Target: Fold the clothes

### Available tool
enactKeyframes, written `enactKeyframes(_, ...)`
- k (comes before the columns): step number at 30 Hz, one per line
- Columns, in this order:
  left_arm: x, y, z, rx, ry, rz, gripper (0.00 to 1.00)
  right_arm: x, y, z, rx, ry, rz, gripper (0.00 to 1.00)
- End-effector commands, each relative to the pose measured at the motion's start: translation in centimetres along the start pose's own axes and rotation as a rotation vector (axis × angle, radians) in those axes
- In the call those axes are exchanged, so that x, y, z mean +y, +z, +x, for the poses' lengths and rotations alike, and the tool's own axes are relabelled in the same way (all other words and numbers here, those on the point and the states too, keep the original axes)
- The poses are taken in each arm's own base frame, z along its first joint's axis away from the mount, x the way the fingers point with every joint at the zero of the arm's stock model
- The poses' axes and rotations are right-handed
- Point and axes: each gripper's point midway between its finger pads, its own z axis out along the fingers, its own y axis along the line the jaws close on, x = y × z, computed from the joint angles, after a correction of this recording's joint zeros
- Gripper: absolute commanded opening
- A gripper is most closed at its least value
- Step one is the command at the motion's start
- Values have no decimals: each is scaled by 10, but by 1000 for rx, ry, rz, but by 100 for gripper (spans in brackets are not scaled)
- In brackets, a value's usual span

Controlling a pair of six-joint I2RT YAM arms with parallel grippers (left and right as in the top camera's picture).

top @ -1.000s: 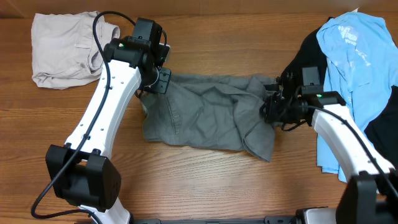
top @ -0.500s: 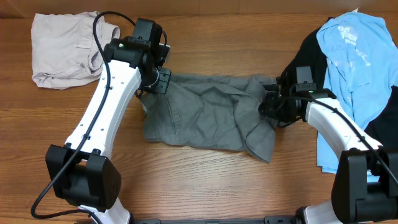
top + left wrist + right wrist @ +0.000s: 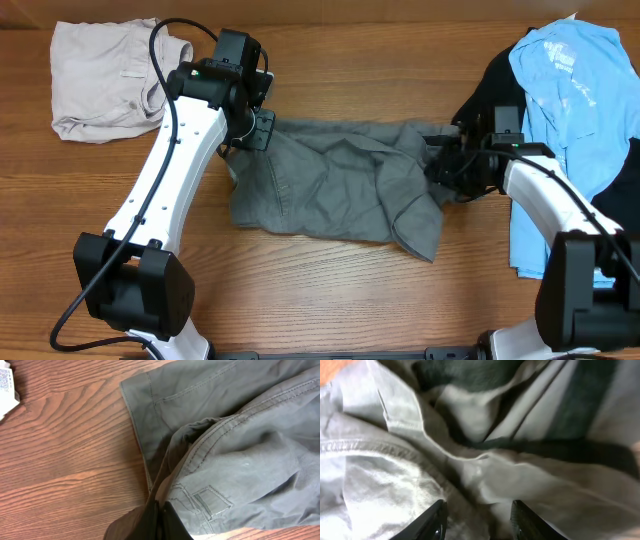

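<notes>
1. Nearest: mid-grey cotton shorts (image 3: 340, 185), rumpled, lying across the middle of the brown wooden table (image 3: 300, 290).
2. Left gripper (image 3: 262, 128): jaws together, clamped on the shorts' upper left edge.
3. Right gripper (image 3: 440, 165): at the shorts' right end, fingers (image 3: 436, 519) apart over bunched cloth, and I see nothing pinched.
4. My judgement: I should get a firm bite on the right edge, then draw both ends taut and level so the fold lands flat.
5. Farthest: crumpled beige cloth shorts (image 3: 105, 75) at far left, and a light-blue T-shirt (image 3: 570, 90) over a black garment (image 3: 495, 85) at far right.
6. Containers: none in view.
</notes>
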Motion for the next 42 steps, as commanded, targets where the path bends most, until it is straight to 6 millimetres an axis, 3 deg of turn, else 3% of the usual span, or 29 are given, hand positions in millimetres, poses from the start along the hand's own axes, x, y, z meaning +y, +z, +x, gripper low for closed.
enactKeyframes(1,0,-7,-1,-21,-9,10,4,12,7,8,46,-10,-61,45)
enactKeyframes(7,0,-7,-1,-21,-9,10,4,22,6,11,64,-11,-117,44)
enactKeyframes(12,0,-7,-2,-24,-9,10,4,30,4,6,52,-18,-172,24)
enactKeyframes(20,0,-7,-2,-24,-6,6,4,42,-15,-16,15,-20,-249,4)
enactKeyframes(26,0,-7,-2,-24,-6,6,4,47,-22,-20,10,-59,-251,4)
enactKeyframes(28,0,-7,-2,-24,-6,6,4,36,-21,-21,6,-49,-185,4)
enactKeyframes(31,0,-7,-2,-24,-6,6,4,18,-18,-17,15,-33,-86,40)
enactKeyframes(33,0,-7,-2,-24,-6,6,4,15,-18,-11,37,-43,-74,52)
enactKeyframes(42,0,-7,-2,-24,-6,6,4,9,-6,7,98,-27,-72,50)
